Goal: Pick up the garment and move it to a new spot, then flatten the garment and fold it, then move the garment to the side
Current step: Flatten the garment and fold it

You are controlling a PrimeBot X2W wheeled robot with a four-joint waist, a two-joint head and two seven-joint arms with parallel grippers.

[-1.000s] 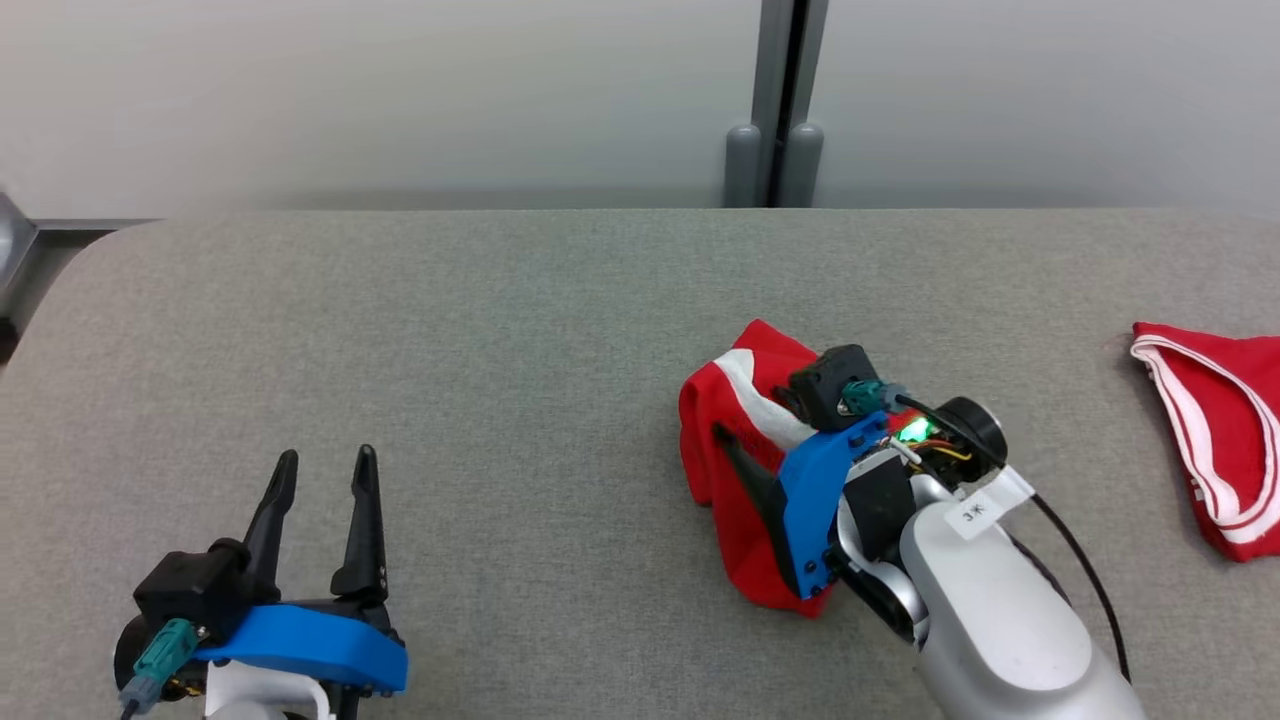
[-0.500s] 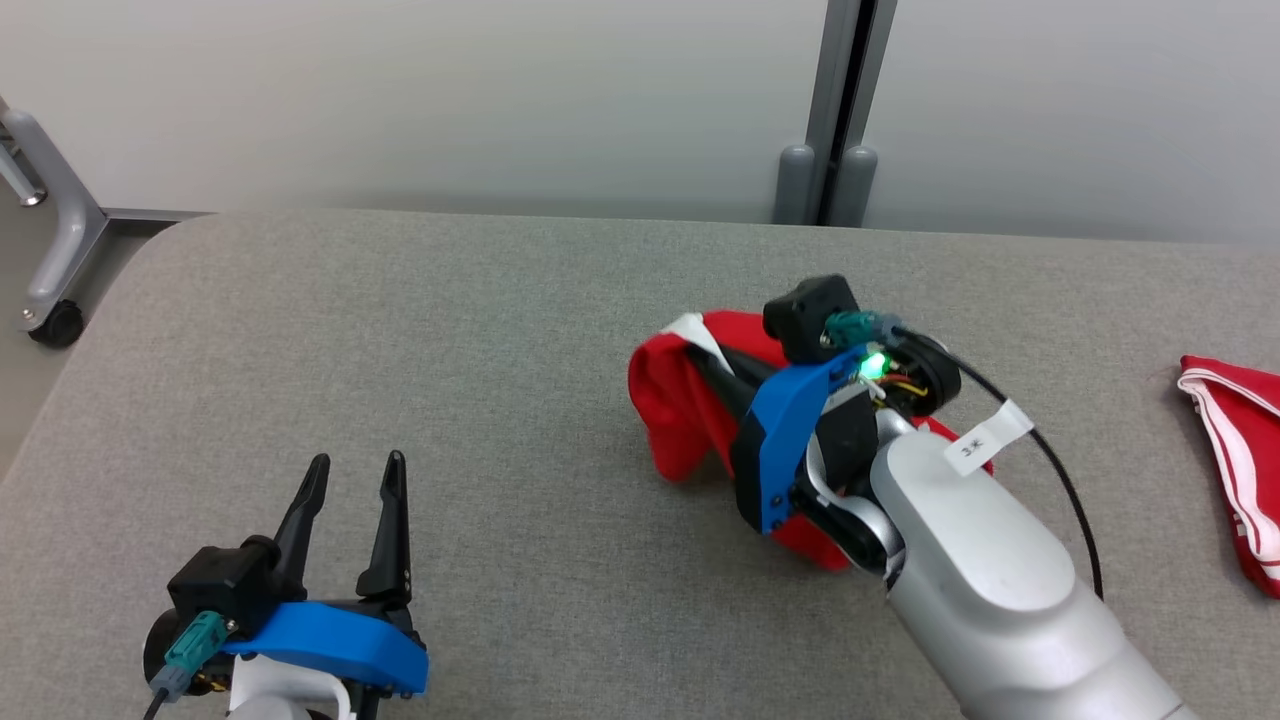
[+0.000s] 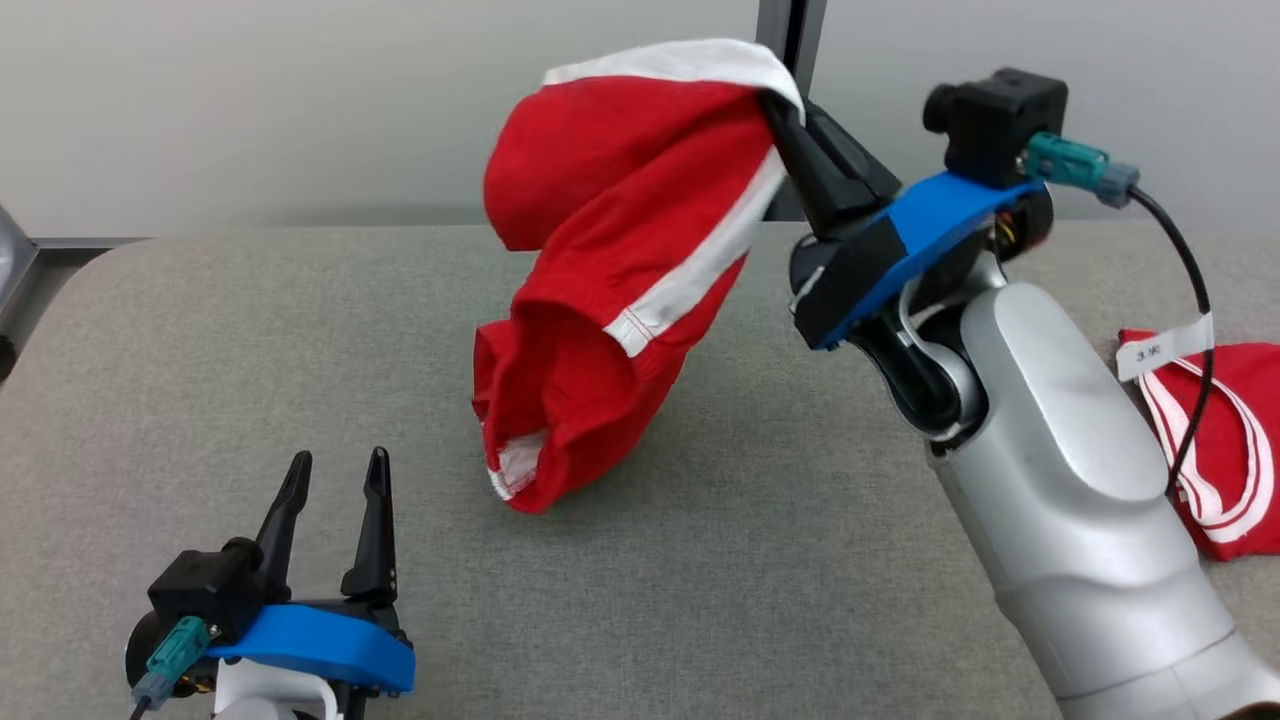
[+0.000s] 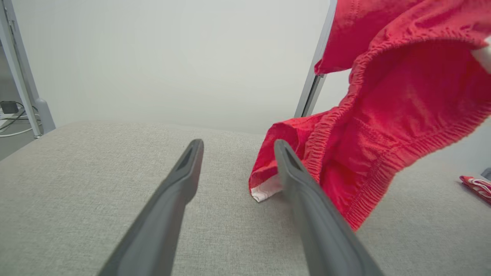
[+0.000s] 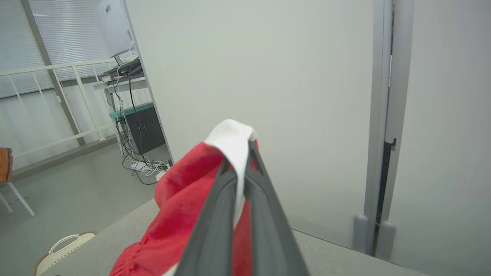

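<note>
Above the table (image 3: 300, 330), the right gripper (image 3: 776, 100) pinches a dangling red, white-striped garment (image 3: 620, 200), perhaps shorts.

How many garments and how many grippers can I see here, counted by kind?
Red garments with white trim: 2, the held-up shorts and a second garment lying at the far right.
Grippers: 2, the left gripper open, the right gripper shut on the held-up shorts.
Total: 4
</note>
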